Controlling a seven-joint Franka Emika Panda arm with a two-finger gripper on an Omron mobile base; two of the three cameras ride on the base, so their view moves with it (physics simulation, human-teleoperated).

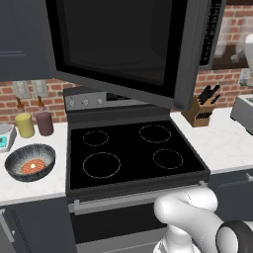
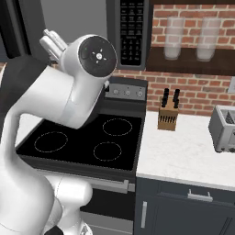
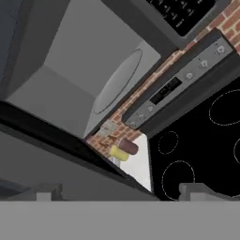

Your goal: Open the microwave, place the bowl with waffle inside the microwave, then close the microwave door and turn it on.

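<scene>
The microwave hangs over the stove with its microwave door swung wide open toward me. In the hand view I look into its grey cavity with the round turntable, and the open door's edge runs across the lower left. My gripper is open beside that door with nothing between its fingertips. The bowl, dark grey with white streaks, sits on the left counter and holds the orange-red waffle.
The black stove lies under the microwave. A yellow canister and a maroon one stand behind the bowl. A knife block and a toaster are on the right counter.
</scene>
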